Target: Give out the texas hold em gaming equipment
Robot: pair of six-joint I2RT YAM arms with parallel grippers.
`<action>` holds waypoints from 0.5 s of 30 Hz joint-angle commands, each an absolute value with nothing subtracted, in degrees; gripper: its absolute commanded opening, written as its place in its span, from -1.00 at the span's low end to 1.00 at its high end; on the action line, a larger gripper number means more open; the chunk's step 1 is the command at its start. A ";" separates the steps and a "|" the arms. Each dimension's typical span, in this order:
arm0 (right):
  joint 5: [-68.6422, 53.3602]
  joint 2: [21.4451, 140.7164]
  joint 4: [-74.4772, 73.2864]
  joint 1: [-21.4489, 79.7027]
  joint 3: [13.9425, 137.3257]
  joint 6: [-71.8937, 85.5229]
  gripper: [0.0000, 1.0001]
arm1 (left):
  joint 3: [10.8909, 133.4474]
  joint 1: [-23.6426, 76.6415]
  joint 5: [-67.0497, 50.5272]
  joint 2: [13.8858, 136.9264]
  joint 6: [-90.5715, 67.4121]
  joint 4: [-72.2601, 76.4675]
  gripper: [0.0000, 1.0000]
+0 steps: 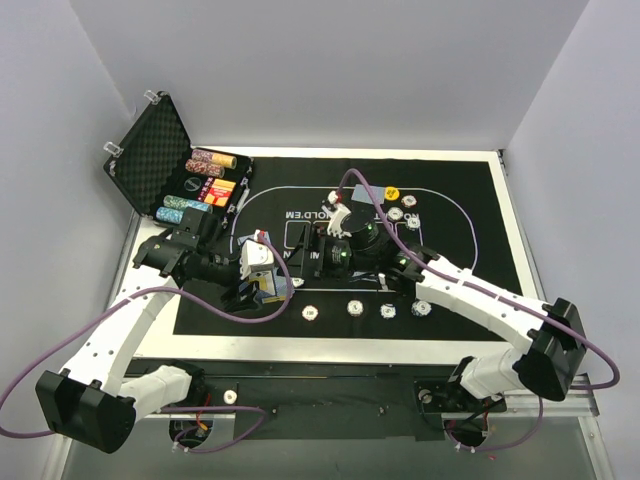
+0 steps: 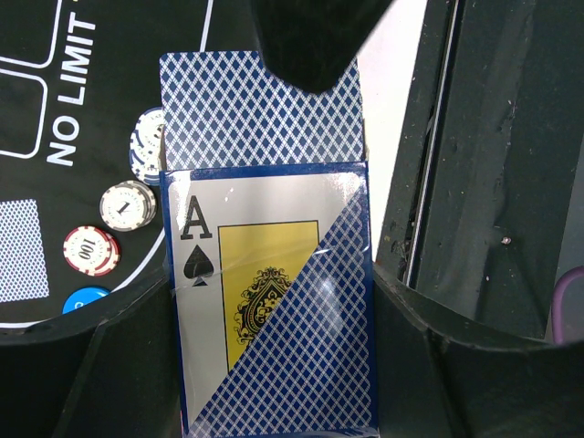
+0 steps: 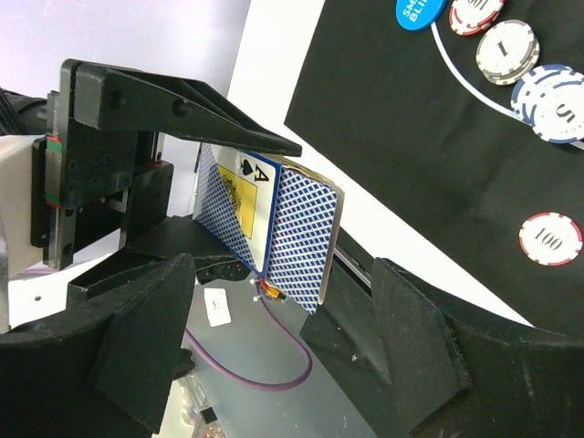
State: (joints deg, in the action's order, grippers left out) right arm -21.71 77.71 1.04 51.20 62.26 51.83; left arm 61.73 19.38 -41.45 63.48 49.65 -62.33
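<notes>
Your left end effector (image 2: 272, 301) is clamped on a glossy blue diamond-patterned pack of playing cards (image 2: 274, 274) with an ace of spades printed on it. Its 2 fingers press the pack's long sides. A thick stack of blue-backed playing cards (image 2: 260, 109) sticks out of the pack's far end, beyond the fingertips. A black tip (image 2: 310, 36) covers the right half of that stack's far edge, and you cannot tell whether the 2 touch.

Your right end effector (image 3: 283, 274) stands wide open with nothing between its fingers. The pack hangs just ahead of its fingertips, held by the other arm.

Left of your left end effector, on the black printed felt mat (image 2: 137, 55), lie:
- a white speckled round poker chip marked 1 (image 2: 128, 205)
- a red-and-white chip marked 100 (image 2: 91, 249) just beside it
- blue-and-white chips (image 2: 146, 146), partly hidden behind the pack
- a blue disc button (image 2: 87, 299) at the finger's edge
- a face-down blue-backed card (image 2: 20, 251), farther left

On the other side of your left end effector runs the white worktop (image 2: 392, 137).

Ahead and to the right of your right end effector, a lone red-edged 100 chip (image 3: 550, 238) lies on the mat.

In the top view, the open black foam-lined case (image 1: 150, 160) sits well beyond your left end effector.
</notes>
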 commanded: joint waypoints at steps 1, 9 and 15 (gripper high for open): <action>-21.53 79.45 2.55 52.21 61.79 51.95 0.44 | 61.87 19.07 -44.47 61.96 49.04 -60.56 -1.00; -21.01 81.30 3.33 52.12 61.44 51.85 0.19 | 62.75 19.07 -44.56 61.96 49.04 -61.08 -1.00; -21.36 82.27 5.36 51.59 60.56 53.00 -0.09 | 63.19 19.07 -44.91 61.96 48.87 -61.35 -1.00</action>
